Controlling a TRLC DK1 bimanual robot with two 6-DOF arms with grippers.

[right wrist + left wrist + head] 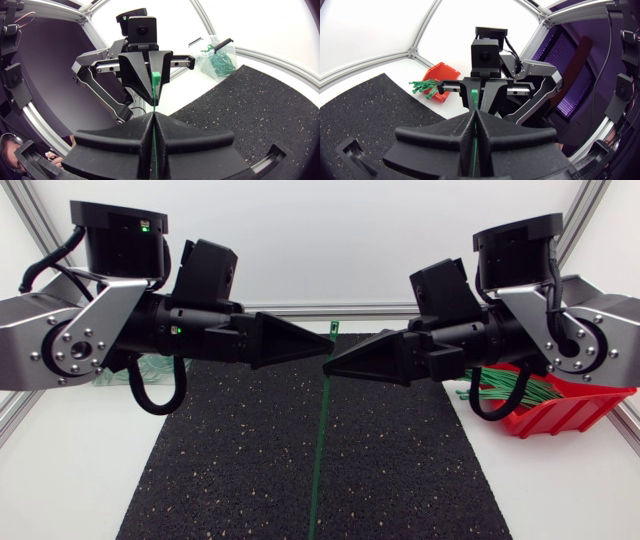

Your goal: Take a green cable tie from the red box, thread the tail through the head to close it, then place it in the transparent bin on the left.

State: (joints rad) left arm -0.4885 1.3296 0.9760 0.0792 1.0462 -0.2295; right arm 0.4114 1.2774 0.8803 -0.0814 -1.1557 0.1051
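The transparent bin (112, 374) is mostly hidden behind the left arm (190, 330). The right wrist view shows green ties inside it, too tangled to count. The right arm (480, 330) covers part of the 1 red box (570, 412), and its bundle of spare ties (505, 388) is equally uncountable. The 2 tools meet tip to tip above the black mat (230, 470). The left tool (322, 343) is pressed together on the 1 green cable tie (319, 440) at its head end. The right tool (332, 365) pinches the strap just below. The tail hangs down, and its end runs out of the head view.
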